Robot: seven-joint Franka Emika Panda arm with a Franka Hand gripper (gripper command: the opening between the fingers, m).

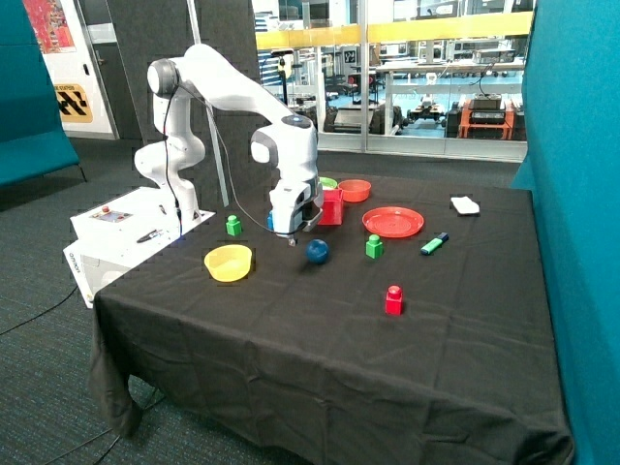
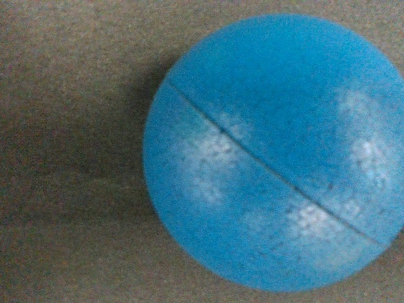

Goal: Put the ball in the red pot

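Roughly L to R on the black-clothed surface (image 1: 291, 358): yellow bowl (image 1: 229, 263) near the front-left edge, w/ a small green block (image 1: 233, 226) just behind it. Next comes the white arm (image 1: 228, 82), bent over and reaching down, its tool (image 1: 292, 236) hanging low over the cloth between the bowl and the ball; can't tell whether its fingers are apart or together, and it doesn't look to be holding anything. Ball (image 1: 317, 251) sits on the cloth just beside the tool, apart from it, not in the pot. Wrist view is filled by the ball (image 2: 271, 151) close up: blue, a thin dark seam running across it, pale glare spots, lying on the dark cloth w/ shadow on one side. Red pot (image 1: 332, 206) stands behind the ball, partly hidden by the arm's wrist; a green thing (image 1: 328, 182) peeks out behind it. Shallow red bowl (image 1: 355, 190) sits next to the pot toward the back, flat red plate (image 1: 393, 221) further right. Second green block (image 1: 374, 246) lies in front of the plate, red block (image 1: 393, 300) nearer the front edge. Green-and-blue marker (image 1: 434, 243) lies right of the plate, white object (image 1: 465, 204) near the back-right corner.
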